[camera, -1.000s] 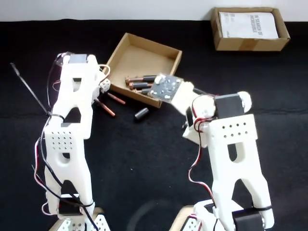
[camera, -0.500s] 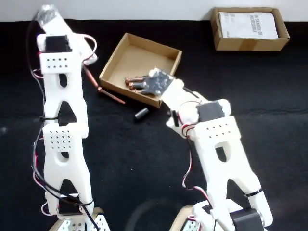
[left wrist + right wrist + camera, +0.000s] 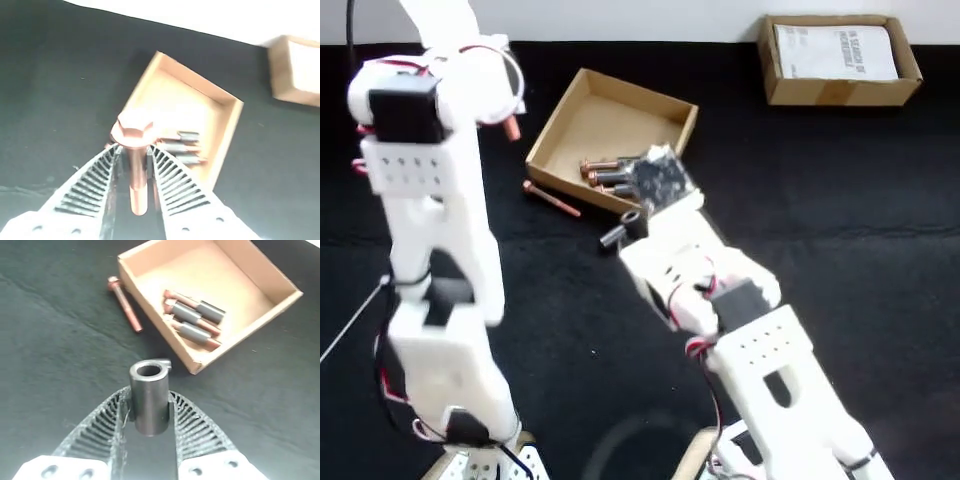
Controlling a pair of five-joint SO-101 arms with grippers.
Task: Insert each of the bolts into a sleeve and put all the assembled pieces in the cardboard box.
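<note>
Plainly, the risk here is in the mating. The left claw (image 3: 133, 148) is clenched on a copper bolt (image 3: 134, 185). The hex head sits at the fingertips and the shank runs crosswise down between them, its end sticking out below. So the end that must enter the bore is free rather than tucked inside the claw. The bolt is pinched on its round shank alone, so a nudge off axis could swivel it or drop it to the worktop (image 3: 60, 355).

The right claw (image 3: 149, 394) is grasping a dark sleeve (image 3: 149, 410), held on end between its fingers with the open bore facing the wrist. A bolt tip that meets the rim rather than the hole would likely tilt the sleeve in the grip.

Beyond the right claw's tips lies the cardboard box (image 3: 200, 275), near but not touching, with three assembled pieces (image 3: 192, 320) inside along its nearer wall. A loose bolt (image 3: 125, 305) rests just outside that wall. The left claw hangs high above the box.
</note>
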